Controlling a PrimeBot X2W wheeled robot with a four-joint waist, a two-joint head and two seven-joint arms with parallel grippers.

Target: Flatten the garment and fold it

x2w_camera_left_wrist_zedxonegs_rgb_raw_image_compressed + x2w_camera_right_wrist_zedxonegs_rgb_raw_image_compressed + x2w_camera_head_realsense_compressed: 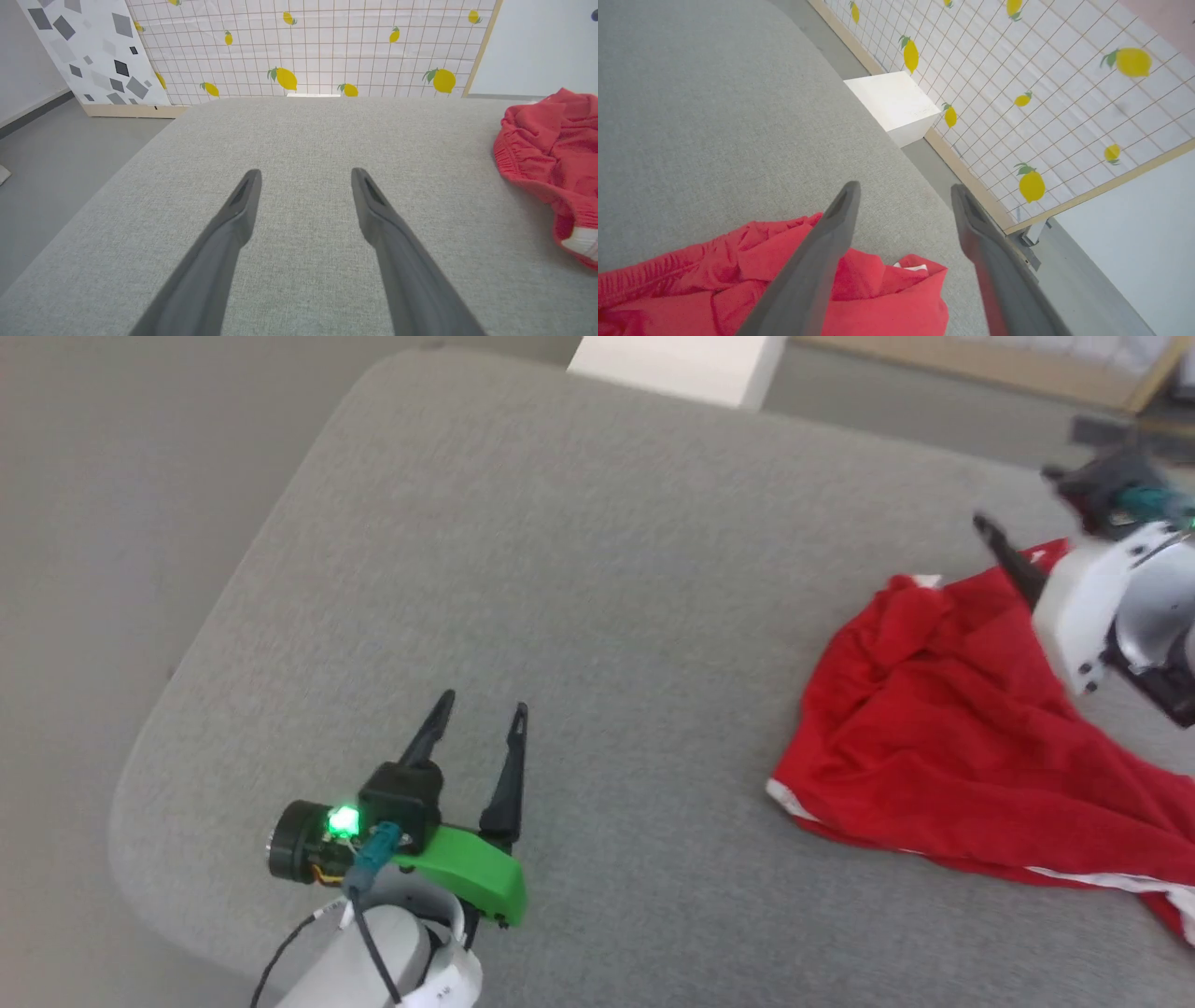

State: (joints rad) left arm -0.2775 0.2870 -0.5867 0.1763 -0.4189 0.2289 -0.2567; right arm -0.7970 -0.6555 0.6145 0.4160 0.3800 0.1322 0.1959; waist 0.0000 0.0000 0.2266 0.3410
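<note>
The garment (952,737) is a crumpled red heap with white trim, lying at the right of the grey padded surface (560,569). In the left wrist view the garment (556,144) sits at the right edge, its gathered waistband toward the camera. My left gripper (484,702) hovers open and empty over bare surface, well to the left of the cloth. My right gripper (904,187) is open above the garment's far edge (887,289), nothing between its fingers. In the head view that arm is blurred, with one dark finger (1013,560) over the red cloth.
The surface has a rounded corner at the left, with grey floor (84,523) beyond. A white box (896,100) stands on the floor past the far edge. Behind it runs a lemon-print screen (327,46).
</note>
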